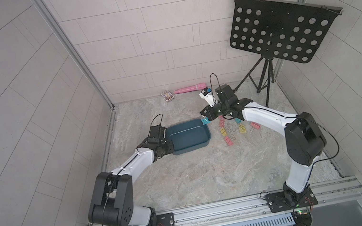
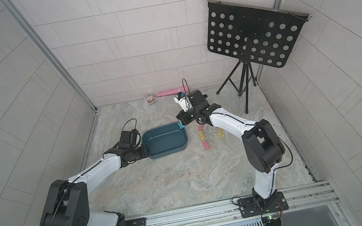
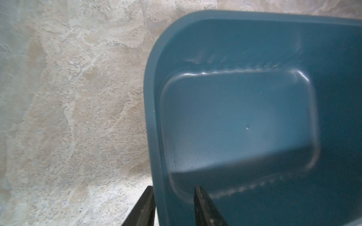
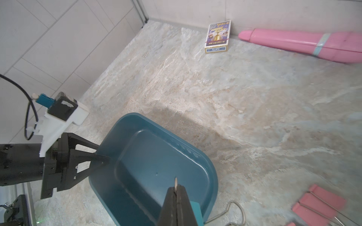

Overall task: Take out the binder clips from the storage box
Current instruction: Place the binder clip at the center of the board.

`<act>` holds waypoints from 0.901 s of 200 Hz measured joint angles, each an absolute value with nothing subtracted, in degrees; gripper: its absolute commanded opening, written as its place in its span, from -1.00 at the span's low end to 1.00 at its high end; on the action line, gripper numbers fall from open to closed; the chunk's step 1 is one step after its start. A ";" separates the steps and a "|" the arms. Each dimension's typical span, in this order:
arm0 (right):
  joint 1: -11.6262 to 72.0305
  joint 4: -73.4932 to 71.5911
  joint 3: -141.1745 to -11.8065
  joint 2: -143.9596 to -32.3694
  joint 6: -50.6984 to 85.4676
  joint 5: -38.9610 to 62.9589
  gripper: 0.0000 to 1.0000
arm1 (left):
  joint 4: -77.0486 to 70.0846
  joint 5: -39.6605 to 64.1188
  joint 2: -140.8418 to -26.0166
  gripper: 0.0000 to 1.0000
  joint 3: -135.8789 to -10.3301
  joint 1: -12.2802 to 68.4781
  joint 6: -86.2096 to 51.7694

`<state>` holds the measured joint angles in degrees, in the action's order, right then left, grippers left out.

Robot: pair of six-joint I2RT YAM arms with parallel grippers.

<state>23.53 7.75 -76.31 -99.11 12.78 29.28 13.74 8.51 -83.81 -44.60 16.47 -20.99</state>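
The dark teal storage box sits mid-table; no clips show inside it. My left gripper is shut on the box's left wall, one finger inside and one outside. My right gripper hovers over the box's far right corner, shut on a teal binder clip by its wire handle. Several pink, yellow and teal binder clips lie on the table right of the box.
A small printed card box and a long pink cylinder lie by the back wall. A black perforated music stand on a tripod fills the back right corner.
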 measured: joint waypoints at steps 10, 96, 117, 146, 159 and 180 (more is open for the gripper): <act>22.35 5.80 -73.38 -96.60 13.61 29.34 -1.00 | 13.74 8.51 -83.81 -0.19 -44.60 16.47 -20.99; 14.37 -3.42 -55.57 -82.39 19.42 28.27 -1.00 | 13.74 8.51 -83.81 -0.19 -44.60 16.47 -20.99; 12.73 -4.45 -51.44 -79.18 20.47 27.64 -1.00 | 13.74 8.51 -83.81 -0.19 -44.60 16.47 -20.99; 10.00 -6.44 -45.36 -74.52 22.15 26.87 -1.00 | 13.74 8.51 -83.81 -0.19 -44.60 16.47 -20.99; 8.71 -6.68 -43.07 -72.77 22.85 26.68 -1.00 | 13.74 8.54 -83.81 -0.19 -44.60 16.47 -20.99; 6.94 -6.72 -40.51 -70.87 23.57 26.59 -1.00 | 13.74 8.54 -83.81 -0.19 -44.60 16.47 -20.99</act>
